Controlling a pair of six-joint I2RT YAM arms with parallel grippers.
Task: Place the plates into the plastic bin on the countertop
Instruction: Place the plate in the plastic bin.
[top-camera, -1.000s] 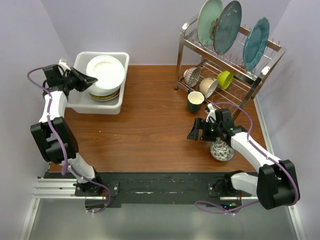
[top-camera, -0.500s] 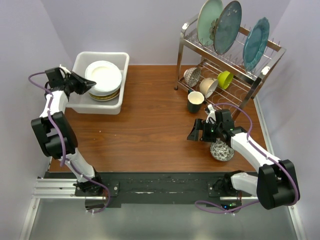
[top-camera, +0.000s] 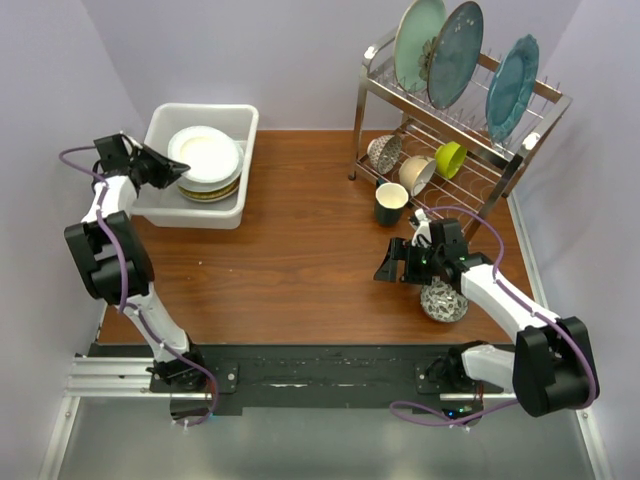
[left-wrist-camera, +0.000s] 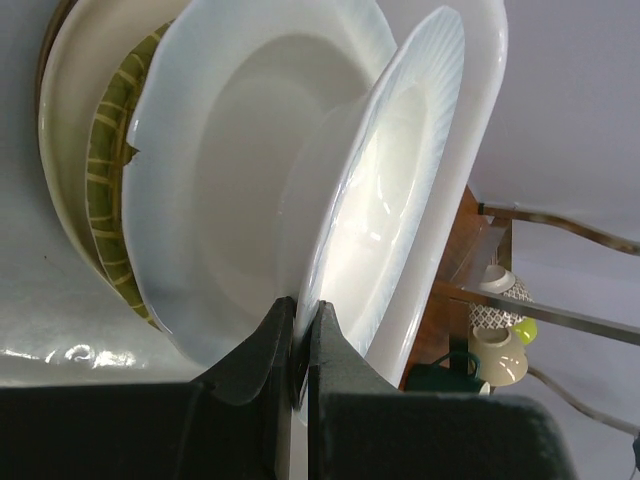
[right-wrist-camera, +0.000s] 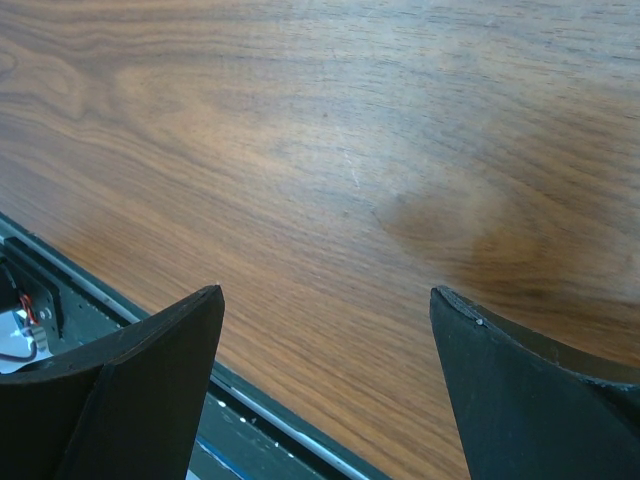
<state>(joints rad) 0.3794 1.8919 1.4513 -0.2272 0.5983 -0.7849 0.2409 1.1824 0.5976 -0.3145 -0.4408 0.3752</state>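
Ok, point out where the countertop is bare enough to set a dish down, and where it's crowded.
Widest bare patch: the countertop middle, between the plastic bin and the dark mug. The near strip beside the right gripper is bare too. Crowded: beneath the wire rack and around the patterned bowl.

A white plate tilts on edge above the stack of plates, apparently white over woven yellow-green, inside the white plastic bin at the far-left corner of the wood-grain surface.
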